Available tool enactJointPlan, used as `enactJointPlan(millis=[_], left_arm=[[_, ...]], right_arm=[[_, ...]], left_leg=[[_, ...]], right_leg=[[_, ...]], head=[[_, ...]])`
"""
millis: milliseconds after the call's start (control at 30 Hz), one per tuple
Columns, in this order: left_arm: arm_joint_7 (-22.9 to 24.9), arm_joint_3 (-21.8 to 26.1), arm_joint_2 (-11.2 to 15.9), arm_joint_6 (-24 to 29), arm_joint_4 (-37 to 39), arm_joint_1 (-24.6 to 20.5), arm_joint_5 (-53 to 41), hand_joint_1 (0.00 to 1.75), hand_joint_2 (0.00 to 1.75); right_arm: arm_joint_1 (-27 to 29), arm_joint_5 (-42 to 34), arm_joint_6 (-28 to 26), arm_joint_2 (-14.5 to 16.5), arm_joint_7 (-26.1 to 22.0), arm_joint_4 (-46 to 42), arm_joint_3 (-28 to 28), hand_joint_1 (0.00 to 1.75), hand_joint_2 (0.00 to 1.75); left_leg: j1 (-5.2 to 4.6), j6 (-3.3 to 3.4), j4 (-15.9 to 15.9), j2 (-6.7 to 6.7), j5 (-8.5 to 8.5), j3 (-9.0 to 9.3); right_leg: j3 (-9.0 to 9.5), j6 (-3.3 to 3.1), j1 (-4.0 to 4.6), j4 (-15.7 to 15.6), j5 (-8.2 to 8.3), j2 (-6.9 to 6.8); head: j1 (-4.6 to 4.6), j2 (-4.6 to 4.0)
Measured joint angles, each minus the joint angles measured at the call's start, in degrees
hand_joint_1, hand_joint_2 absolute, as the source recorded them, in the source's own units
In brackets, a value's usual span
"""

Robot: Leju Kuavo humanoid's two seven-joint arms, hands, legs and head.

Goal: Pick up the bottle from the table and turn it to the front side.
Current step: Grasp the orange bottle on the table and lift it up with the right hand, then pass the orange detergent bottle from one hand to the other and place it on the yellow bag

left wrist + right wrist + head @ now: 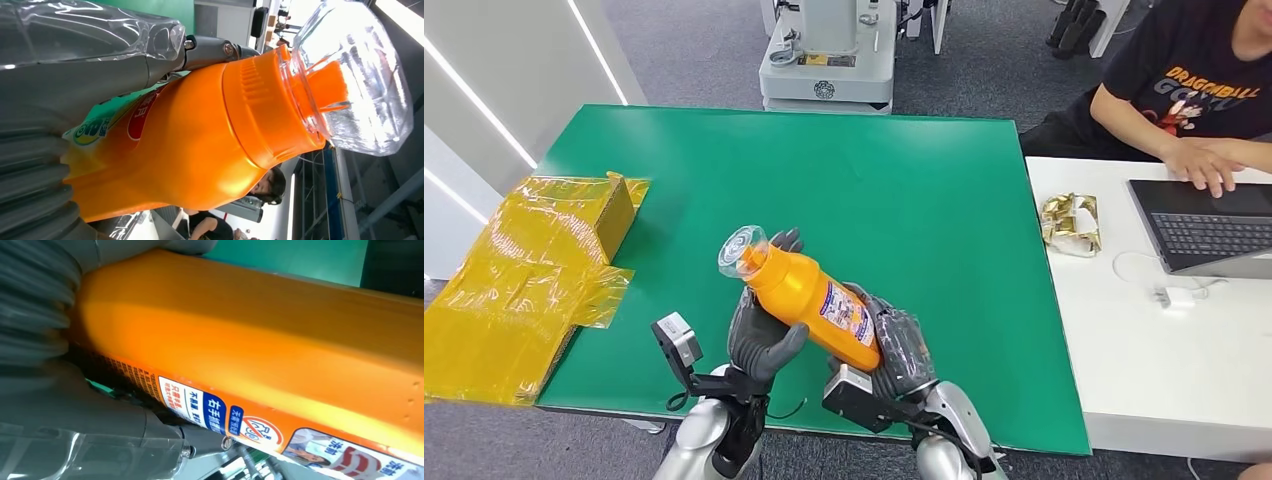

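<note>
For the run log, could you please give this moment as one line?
bottle: lifted, tilted, cap up-left | left hand: open around bottle | right hand: grips base | table

The bottle (pixel 809 297) was held above the near edge of the table (pixel 944 180), tilted, its cap (pixel 742 251) up and away to the left. It was gripped by the right hand, the left hand (pixel 762 340) open around it. Far left of the left hand lay a wrapped box (pixel 534 270); far right of the right hand, a laptop (pixel 1214 225) was set on a second table (pixel 1164 370), a person (pixel 1194 90) behind it
</note>
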Motion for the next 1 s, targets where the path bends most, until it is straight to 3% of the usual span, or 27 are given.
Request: enactJointPlan(millis=[367, 1000], left_arm=[[-0.2, 2.1, -0.1, -0.3, 1.9, -0.9, -0.4, 0.00, 1.75], [-1.3, 6.1, -0.2, 4.2, 2.5, -0.8, -3.0, 0.00, 1.75]], right_arm=[[-2.8, -0.8, 10.3, 0.0, -4.6, 2.0, -0.2, 1.75, 1.75], [-8.0, -0.6, 12.7, 0.2, -5.7, 8.1, 1.6, 1.75, 1.75]], left_leg=[[0.00, 0.00, 0.0, 0.01, 0.00, 0.00], [0.00, 0.00, 0.0, 0.03, 0.00, 0.00]], right_leg=[[0.00, 0.00, 0.00, 0.0, 0.00, 0.03], [0.00, -0.01, 0.00, 0.0, 0.01, 0.06]], head=[[0.00, 0.00], [0.00, 0.00]])
